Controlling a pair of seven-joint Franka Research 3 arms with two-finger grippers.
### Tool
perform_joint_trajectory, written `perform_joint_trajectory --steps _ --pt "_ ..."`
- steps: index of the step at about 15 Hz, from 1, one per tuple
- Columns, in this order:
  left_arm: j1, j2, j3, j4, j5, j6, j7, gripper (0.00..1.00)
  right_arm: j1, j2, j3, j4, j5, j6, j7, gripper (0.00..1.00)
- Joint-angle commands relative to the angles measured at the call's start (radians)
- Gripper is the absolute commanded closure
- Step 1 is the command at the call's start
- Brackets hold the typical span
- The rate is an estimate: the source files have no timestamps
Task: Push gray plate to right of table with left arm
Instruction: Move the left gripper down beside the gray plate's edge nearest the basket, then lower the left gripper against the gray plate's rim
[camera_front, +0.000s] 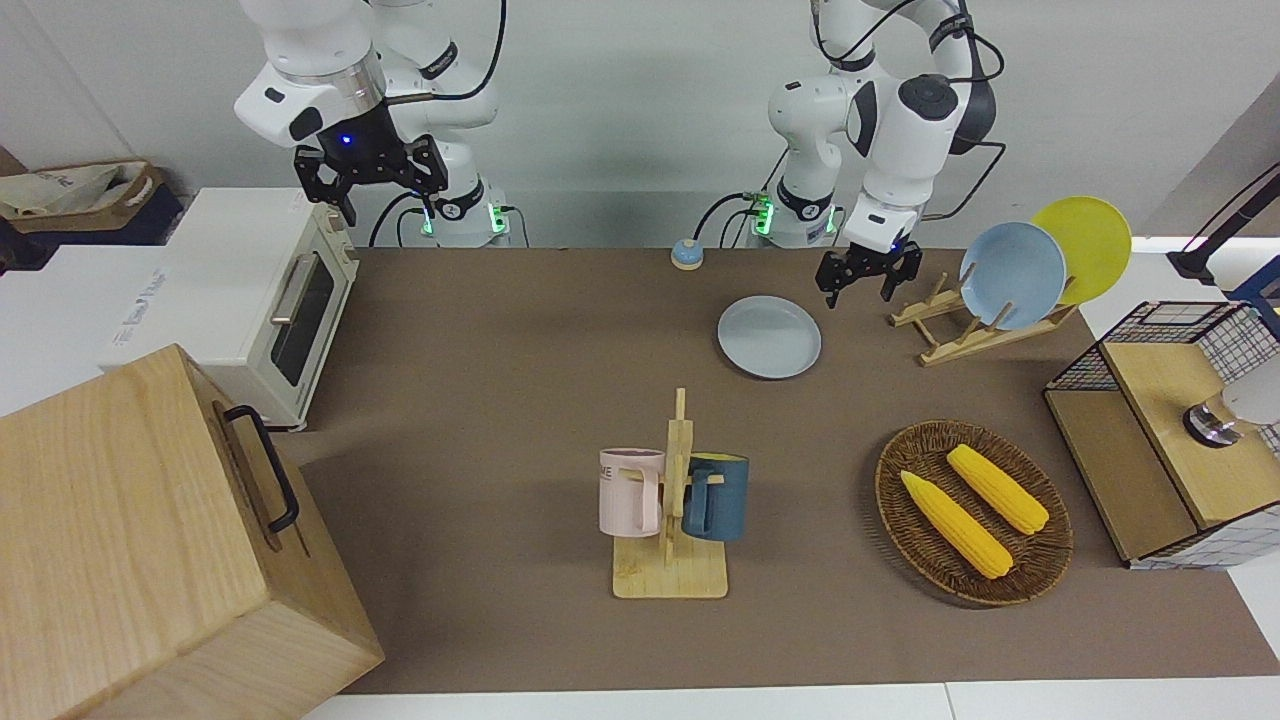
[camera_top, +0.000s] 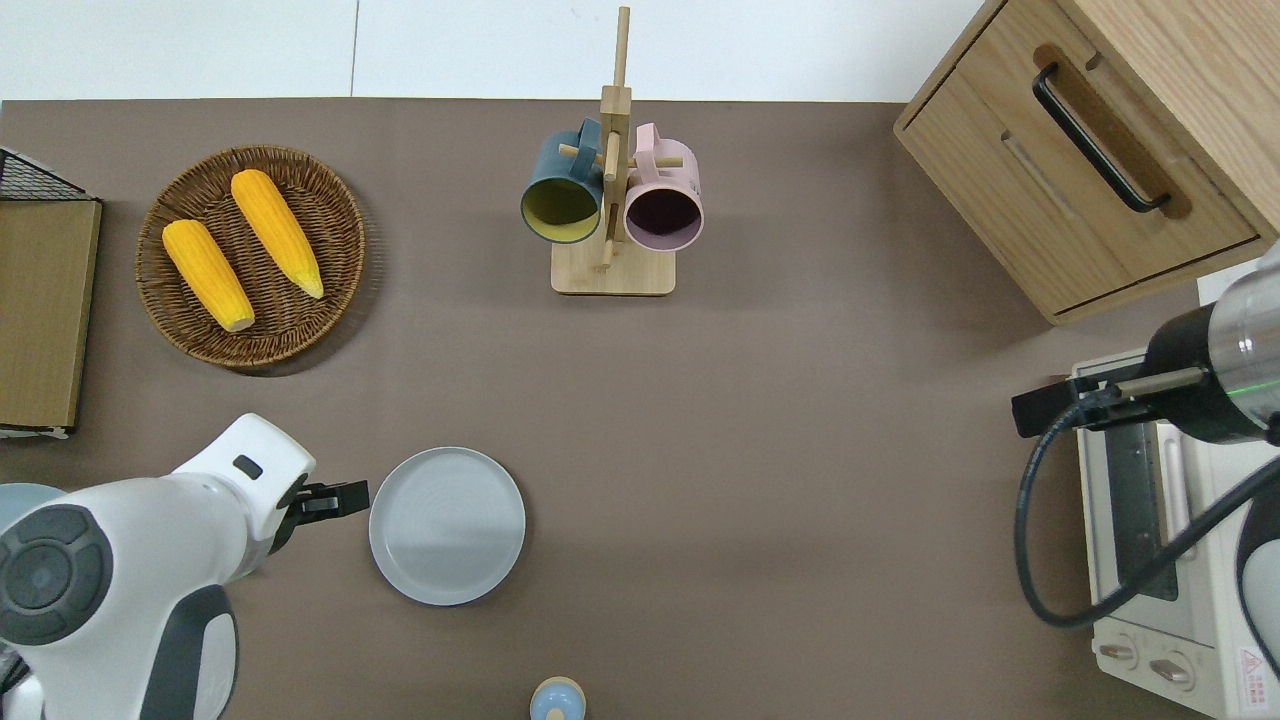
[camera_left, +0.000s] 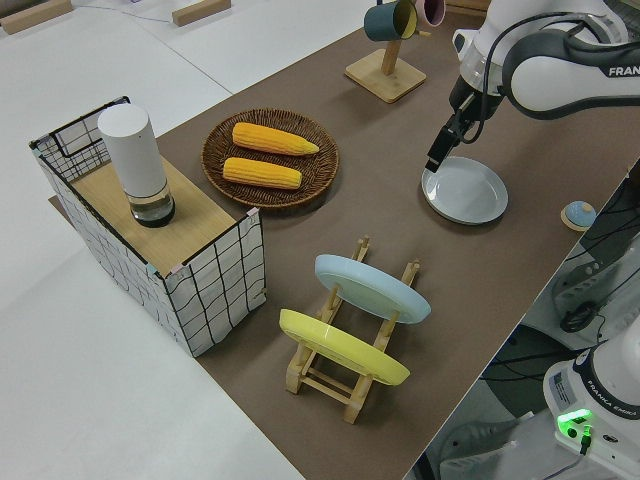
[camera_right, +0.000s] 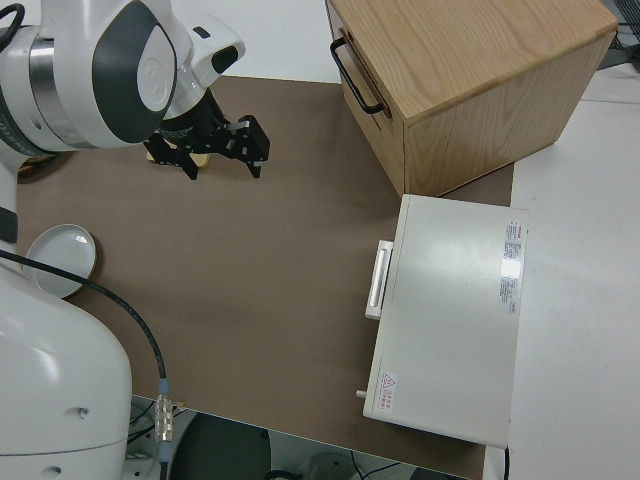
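Observation:
The gray plate (camera_front: 769, 337) lies flat on the brown table (camera_front: 500, 350), toward the left arm's end and close to the robots; it also shows in the overhead view (camera_top: 447, 525) and the left side view (camera_left: 465, 190). My left gripper (camera_front: 858, 283) is open and empty. It hangs well above the plate's level, off to the side toward the left arm's end of the table (camera_top: 340, 497); it does not touch the rim. My right gripper (camera_front: 370, 188) is parked, open and empty.
A wooden dish rack (camera_front: 950, 325) holds a bluer plate (camera_front: 1012, 275) and a yellow plate (camera_front: 1085, 245). A wicker basket (camera_front: 975, 590) holds two corn cobs. A mug tree (camera_front: 672, 520), a small blue bell (camera_front: 686, 254), a toaster oven (camera_front: 250, 300), a wooden cabinet (camera_front: 130, 540) and a wire shelf (camera_front: 1170, 430) also stand here.

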Motion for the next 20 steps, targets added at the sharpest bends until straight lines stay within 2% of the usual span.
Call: perform_joint_trajectory --steps 1,5,14,15,16,17,18,19,20 --pt "-0.038 -0.033 0.009 -0.131 -0.038 0.136 0.012 0.00 -0.019 -0.003 0.015 0.009 0.006 -0.013 0.013 0.017" --pt "-0.053 0.009 -0.007 -0.174 -0.038 0.219 0.002 0.00 -0.019 -0.003 0.014 0.009 0.006 -0.013 0.013 0.017" --pt "-0.070 0.145 -0.009 -0.247 -0.038 0.437 -0.012 0.01 -0.019 -0.003 0.014 0.009 0.006 -0.013 0.013 0.017" --pt "-0.073 0.151 -0.009 -0.248 -0.036 0.448 -0.032 0.01 -0.019 -0.003 0.015 0.009 0.006 -0.013 0.013 0.017" --pt "-0.079 0.156 -0.011 -0.248 -0.036 0.451 -0.041 0.06 -0.019 -0.003 0.014 0.009 0.006 -0.013 0.013 0.017" --pt "-0.079 0.156 -0.011 -0.248 -0.036 0.451 -0.047 0.23 -0.019 -0.003 0.014 0.009 0.006 -0.013 0.013 0.017" --pt "-0.079 0.157 -0.011 -0.247 -0.036 0.448 -0.063 0.62 -0.019 -0.003 0.014 0.009 0.006 -0.013 0.013 0.017" --pt "-0.079 0.162 -0.011 -0.247 -0.035 0.448 -0.073 0.92 -0.019 -0.003 0.015 0.009 0.006 -0.013 0.013 0.017" --pt "-0.079 0.170 -0.011 -0.247 -0.027 0.448 -0.075 1.00 -0.019 -0.003 0.014 0.009 0.006 -0.013 0.013 0.017"
